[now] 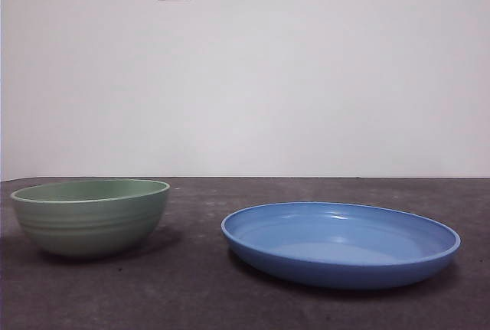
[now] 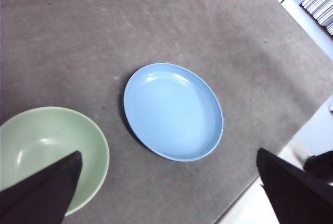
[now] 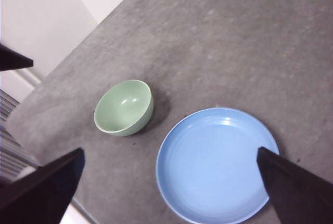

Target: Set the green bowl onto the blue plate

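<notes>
1. The green bowl (image 1: 90, 227) is being judged stiff, light and smooth-walled, likely slippery; its thin rim is being suggested as the place to pinch, one jaw inside and one outside.
2. It is being shown as pale mint, deep and round, with faint ridges outside, empty and upright.
3. It is being seen resting on the table (image 1: 191, 292), at about nine o'clock from the blue plate (image 1: 341, 244), near but apart.
4. The left gripper (image 2: 169, 193) is being held spread wide above the bowl, grasping nothing.
5. The right gripper (image 3: 171, 193) is likewise being held released, high over the plate.
</notes>
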